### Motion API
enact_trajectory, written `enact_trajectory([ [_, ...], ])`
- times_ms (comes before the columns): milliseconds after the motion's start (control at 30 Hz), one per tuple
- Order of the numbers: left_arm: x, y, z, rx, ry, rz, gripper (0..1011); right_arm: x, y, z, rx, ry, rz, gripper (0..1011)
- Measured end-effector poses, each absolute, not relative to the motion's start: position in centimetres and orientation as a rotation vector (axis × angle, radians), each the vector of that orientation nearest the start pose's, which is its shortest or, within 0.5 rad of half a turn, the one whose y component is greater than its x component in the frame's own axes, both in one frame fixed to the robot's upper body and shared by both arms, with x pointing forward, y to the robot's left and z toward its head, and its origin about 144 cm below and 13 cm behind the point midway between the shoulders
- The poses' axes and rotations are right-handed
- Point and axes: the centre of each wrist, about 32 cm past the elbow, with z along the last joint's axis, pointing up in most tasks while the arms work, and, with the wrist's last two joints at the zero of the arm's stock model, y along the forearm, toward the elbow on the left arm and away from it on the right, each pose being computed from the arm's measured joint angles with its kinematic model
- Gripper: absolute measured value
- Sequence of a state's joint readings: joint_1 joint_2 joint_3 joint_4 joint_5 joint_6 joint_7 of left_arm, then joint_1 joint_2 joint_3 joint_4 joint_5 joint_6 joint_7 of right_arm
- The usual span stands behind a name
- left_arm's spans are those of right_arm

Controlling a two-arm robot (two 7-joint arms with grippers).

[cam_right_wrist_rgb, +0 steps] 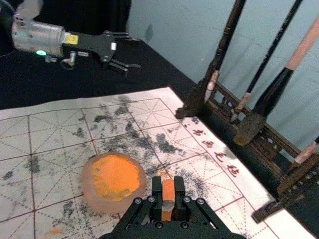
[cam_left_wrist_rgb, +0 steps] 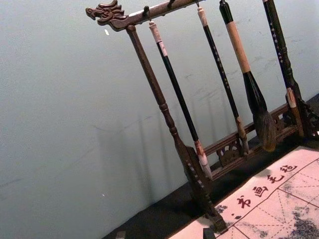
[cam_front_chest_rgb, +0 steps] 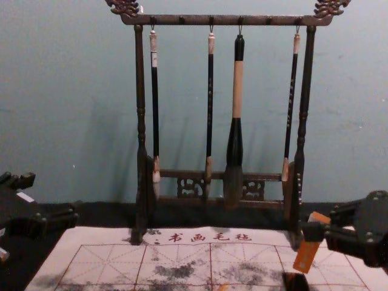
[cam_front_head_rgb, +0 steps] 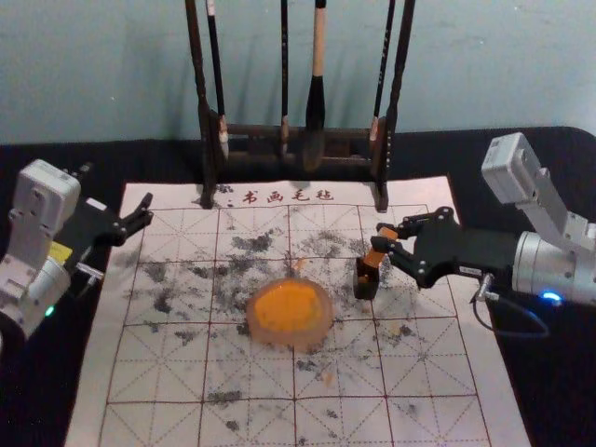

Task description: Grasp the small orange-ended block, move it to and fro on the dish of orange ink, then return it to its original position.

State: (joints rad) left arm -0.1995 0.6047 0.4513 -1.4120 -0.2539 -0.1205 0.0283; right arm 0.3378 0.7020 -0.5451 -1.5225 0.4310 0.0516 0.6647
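"So, where do we find the block?"

"We see the orange block (cam_front_head_rgb: pixel 373 257) gripped in the right end effector (cam_front_head_rgb: pixel 385 237), over the right half of the writing mat (cam_front_head_rgb: pixel 424 368). It tilts, its upper end leaning toward the worktop's right edge."

"And below it?"

"Its lower end comes down at the mouth of the small dark holder (cam_front_head_rgb: pixel 366 287), which stands on the mat. We can't tell whether they touch."

"Where do we place the dish?"

"Near the mat's middle, just to the left of the holder: a round, pale dish (cam_front_head_rgb: pixel 322 331) with orange ink (cam_front_head_rgb: pixel 286 305) spread inside. Around it we notice dark smudges on the printed grid, plus a few orange marks."

"How about our left end effector (cam_front_head_rgb: pixel 115 191)?"

"Parked with nothing between its fingers, which stand wide apart, by the mat's left edge toward its far left corner."

"What do we have at the back?"

"Close to the far edge of the worktop (cam_front_head_rgb: pixel 559 400), we have a dark wooden rack (cam_front_chest_rgb: pixel 224 20), upright, with four brushes (cam_front_chest_rgb: pixel 237 91) hanging from its top bar. The thickest has a pale wooden band on its handle."
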Motion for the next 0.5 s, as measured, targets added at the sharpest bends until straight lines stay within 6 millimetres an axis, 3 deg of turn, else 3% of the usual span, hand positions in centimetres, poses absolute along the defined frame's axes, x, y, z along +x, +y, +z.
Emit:
enact_trajectory([
  [500, 48.9, 31.0, 114.0, 0.304, -0.285, 1.248, 1001, 48.7, -28.1, 119.1, -0.319, -0.097, -0.688, 149],
])
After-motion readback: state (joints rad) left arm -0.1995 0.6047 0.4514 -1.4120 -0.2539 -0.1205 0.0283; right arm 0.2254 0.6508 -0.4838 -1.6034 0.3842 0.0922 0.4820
